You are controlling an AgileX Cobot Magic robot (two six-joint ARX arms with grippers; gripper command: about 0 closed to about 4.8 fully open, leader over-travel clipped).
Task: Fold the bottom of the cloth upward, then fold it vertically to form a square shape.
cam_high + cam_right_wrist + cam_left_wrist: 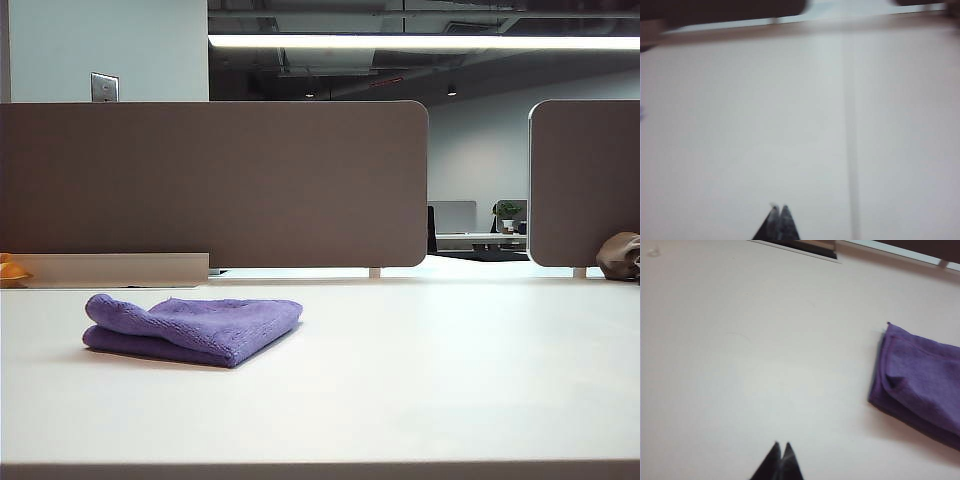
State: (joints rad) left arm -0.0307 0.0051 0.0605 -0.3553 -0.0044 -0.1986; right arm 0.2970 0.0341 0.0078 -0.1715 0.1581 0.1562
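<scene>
The purple cloth [192,329] lies folded into a thick, roughly square bundle on the left part of the white table [420,380]. The left wrist view shows one end of the cloth [920,382], with its stacked layers, off to the side of my left gripper [782,445]. That gripper is shut, fingertips together over bare table, holding nothing and well clear of the cloth. My right gripper [778,207] is shut too, empty, above bare table. Neither arm shows in the exterior view.
Brown partition panels [215,185] stand along the table's far edge, with a gap on the right. An orange object [12,271] sits at the far left edge and a brown lump [620,256] at the far right. A faint seam [851,150] runs across the tabletop.
</scene>
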